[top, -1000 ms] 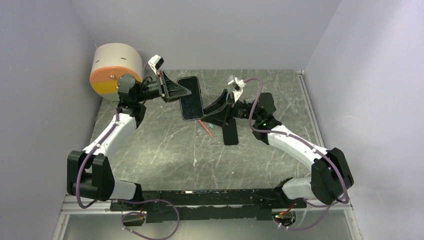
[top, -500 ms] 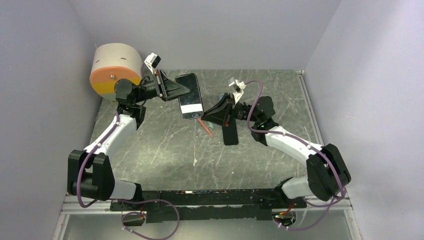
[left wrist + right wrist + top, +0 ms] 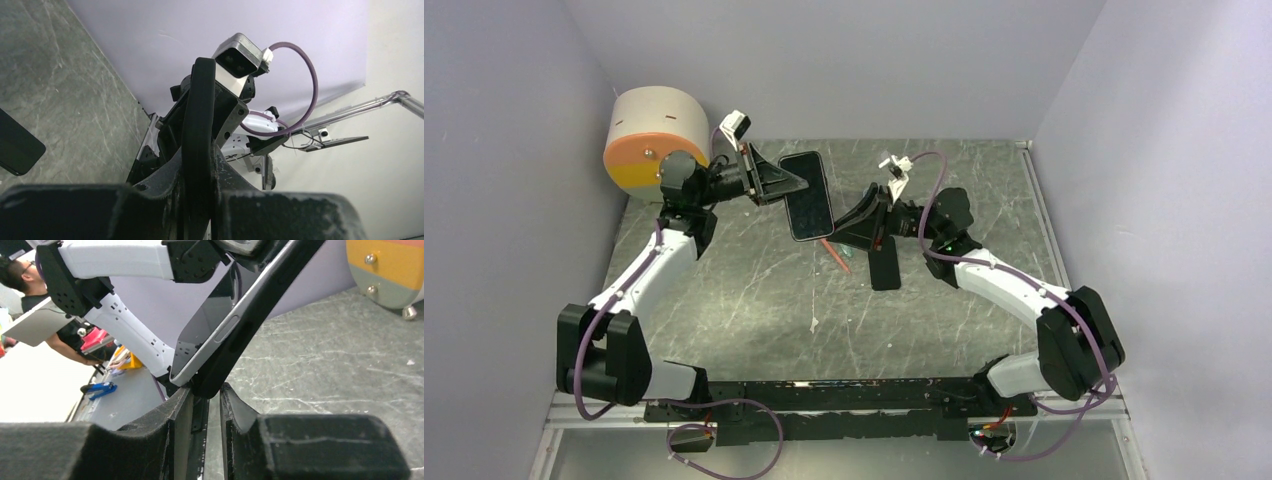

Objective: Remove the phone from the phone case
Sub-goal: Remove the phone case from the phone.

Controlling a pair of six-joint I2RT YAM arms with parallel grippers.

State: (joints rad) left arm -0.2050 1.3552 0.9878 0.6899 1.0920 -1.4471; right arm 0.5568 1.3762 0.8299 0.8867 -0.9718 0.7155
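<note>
Count: 1 phone (image 3: 807, 195), 1 phone case (image 3: 239, 342), 1 black slab (image 3: 884, 266) on the worktop (image 3: 754, 290), 1 red stick (image 3: 837, 256), 1 white-and-orange drum (image 3: 652, 135). 2 grippers: left gripper (image 3: 789, 183), right gripper (image 3: 849, 225).

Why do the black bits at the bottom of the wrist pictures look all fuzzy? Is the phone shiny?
Right wrist view: the right tool sits very near the lens, so it blurs; the phone screen shows a pale glare. Left wrist view: the left tool is blurred and dark too. Top view: sharp, evenly lit.
</note>
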